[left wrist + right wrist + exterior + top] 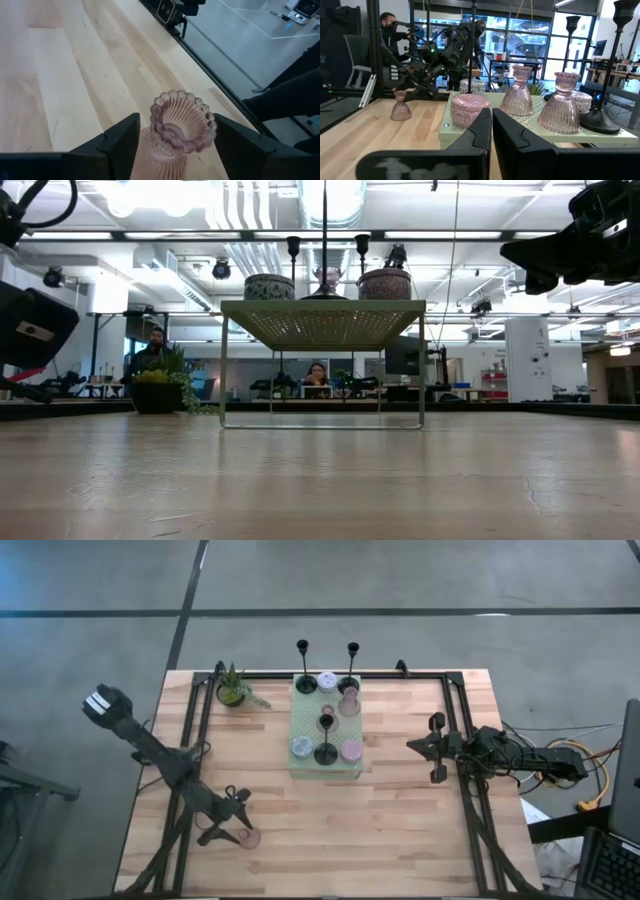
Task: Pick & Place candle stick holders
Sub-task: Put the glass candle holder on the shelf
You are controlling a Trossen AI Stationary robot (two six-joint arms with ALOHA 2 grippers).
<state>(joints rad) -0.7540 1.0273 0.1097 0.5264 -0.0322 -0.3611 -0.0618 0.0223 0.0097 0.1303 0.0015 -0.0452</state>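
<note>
Pink holder (180, 125) upright between left hand (172, 142) fingers — untouched

We see a grey concrete floor (420, 580) around the table, w/ a dark seam line (320, 612) running across it and another crossing at an angle. Tabletop (330, 830) is pale wood planks. In the low view the room behind is an open workshop: white ceiling ducts (330, 200), strip lights (180, 235), a white pillar (527, 360) on the right. 2 people sit at desks far back, 1 near the left (152, 350), 1 mid-room (317, 377). In the right wrist view we see big windows (535, 35) w/ daylight and a person (390, 30) by a grey chair (357, 60).
</note>
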